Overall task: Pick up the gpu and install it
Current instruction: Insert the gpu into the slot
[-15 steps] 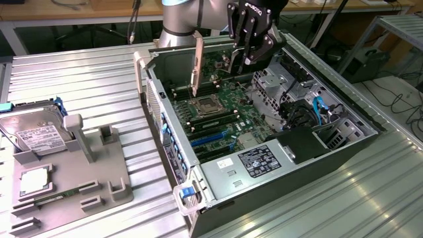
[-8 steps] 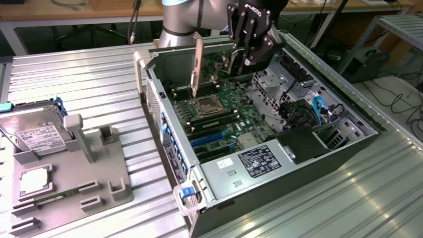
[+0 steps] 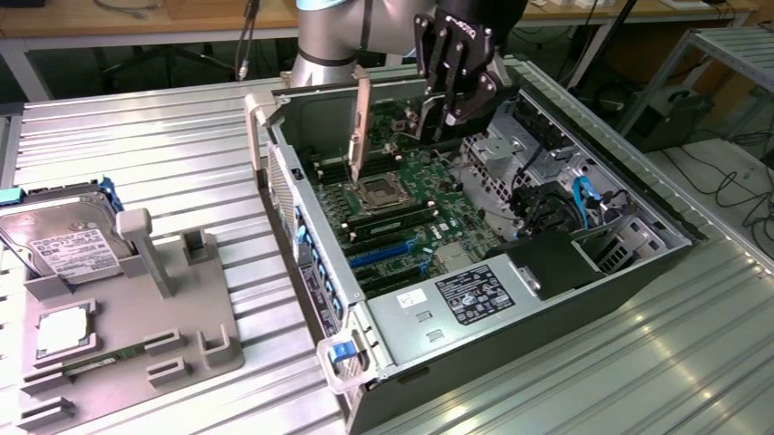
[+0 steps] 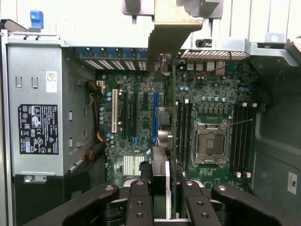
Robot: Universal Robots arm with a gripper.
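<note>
My gripper (image 3: 450, 111) hangs inside the open computer case (image 3: 285, 195), above the motherboard (image 3: 418, 213), and is shut on the gpu (image 3: 361, 127). The card stands on edge. Its long silver end bracket points down beside the CPU socket (image 3: 381, 190). In the wrist view the gpu (image 4: 173, 117) shows edge-on as a thin green line between my two black fingers (image 4: 138, 202), with my gripper (image 4: 165, 190) closed around its black fan part. The card runs between the blue expansion slot (image 4: 155, 113) and the memory slots (image 4: 184, 132), held above the board.
The power supply (image 3: 472, 294) with its label fills the case's near end, and drive bays with blue cables (image 3: 581, 204) line the exterior view's right. On the exterior view's left a grey fixture (image 3: 145, 299) holds a hard drive (image 3: 61, 240) and a RAM stick (image 3: 103, 361).
</note>
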